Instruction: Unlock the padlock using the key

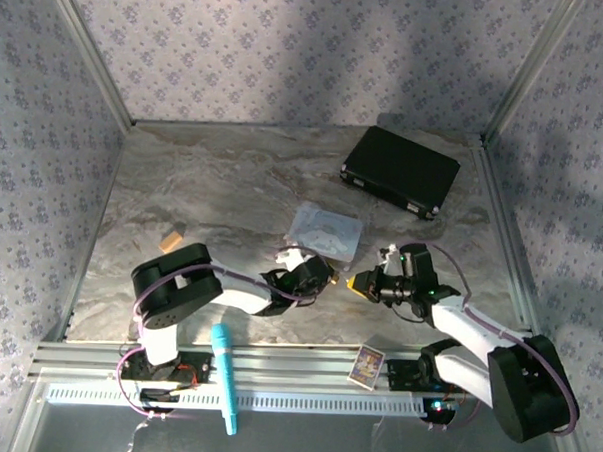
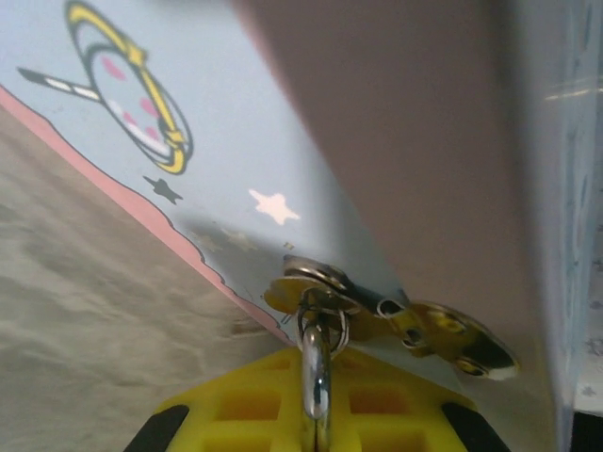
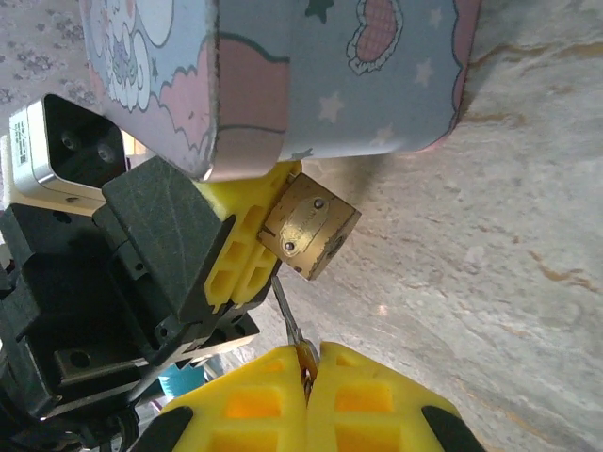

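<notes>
- left gripper (image 2: 316,419) closed on the padlock (image 3: 309,229), tin (image 3: 311,75) just beyond its fingertips.
- right gripper (image 3: 306,386) clamped shut on the key (image 3: 286,315), its tip just ahead, beside the padlock.
</notes>
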Robot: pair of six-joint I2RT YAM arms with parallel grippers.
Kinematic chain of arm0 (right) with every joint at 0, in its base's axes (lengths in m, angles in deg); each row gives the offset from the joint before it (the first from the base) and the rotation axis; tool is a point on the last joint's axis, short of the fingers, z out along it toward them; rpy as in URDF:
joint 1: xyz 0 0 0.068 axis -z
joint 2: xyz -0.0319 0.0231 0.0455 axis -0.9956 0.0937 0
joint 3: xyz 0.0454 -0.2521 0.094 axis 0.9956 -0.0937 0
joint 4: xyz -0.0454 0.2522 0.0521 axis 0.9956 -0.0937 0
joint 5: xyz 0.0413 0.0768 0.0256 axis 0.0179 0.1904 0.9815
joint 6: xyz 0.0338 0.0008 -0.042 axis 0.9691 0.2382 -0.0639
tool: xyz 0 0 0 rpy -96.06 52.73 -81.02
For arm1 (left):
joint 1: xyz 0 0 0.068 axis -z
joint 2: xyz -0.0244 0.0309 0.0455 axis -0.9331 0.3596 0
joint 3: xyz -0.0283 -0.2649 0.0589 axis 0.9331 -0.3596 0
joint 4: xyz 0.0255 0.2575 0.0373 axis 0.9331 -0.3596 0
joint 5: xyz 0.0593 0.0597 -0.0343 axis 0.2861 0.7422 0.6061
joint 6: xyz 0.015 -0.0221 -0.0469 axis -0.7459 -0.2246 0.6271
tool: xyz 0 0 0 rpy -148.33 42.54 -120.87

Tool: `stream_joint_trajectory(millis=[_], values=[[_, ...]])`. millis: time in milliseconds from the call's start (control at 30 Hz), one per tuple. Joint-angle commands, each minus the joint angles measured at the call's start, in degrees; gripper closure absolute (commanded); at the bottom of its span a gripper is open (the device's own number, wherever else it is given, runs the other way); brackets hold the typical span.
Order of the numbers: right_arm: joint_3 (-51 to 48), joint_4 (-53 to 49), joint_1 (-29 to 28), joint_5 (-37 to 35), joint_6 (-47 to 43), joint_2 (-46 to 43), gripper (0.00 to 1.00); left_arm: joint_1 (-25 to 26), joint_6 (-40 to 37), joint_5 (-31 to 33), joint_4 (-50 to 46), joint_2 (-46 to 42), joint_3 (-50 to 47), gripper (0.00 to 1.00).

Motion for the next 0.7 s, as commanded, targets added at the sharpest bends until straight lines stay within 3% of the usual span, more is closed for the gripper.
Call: stream_joint_trajectory(millis=[0,167,367,667], values=[[-2.7,2.2,2.6,5.9,1.5,0.6,1.0,0.3,0.2,-5.1,5.7,3.1,-2.2,0.97],[-2.3,0.4,4.3,9.5,-0.2,1.8,1.0,-0.5,-0.5,-8.6,7.6,4.5,-4.1,0.99],[-1.5,-1.0,4.6,9.6,-3.4,7.6,1.0,-0.7,-2.9,-9.0,-8.9,1.5,-0.9,0.81],[-0.7,-3.1,4.7,8.4,-4.1,6.5,1.0,-0.2,-8.1,-8.5,-15.2,0.3,-0.2,0.64]])
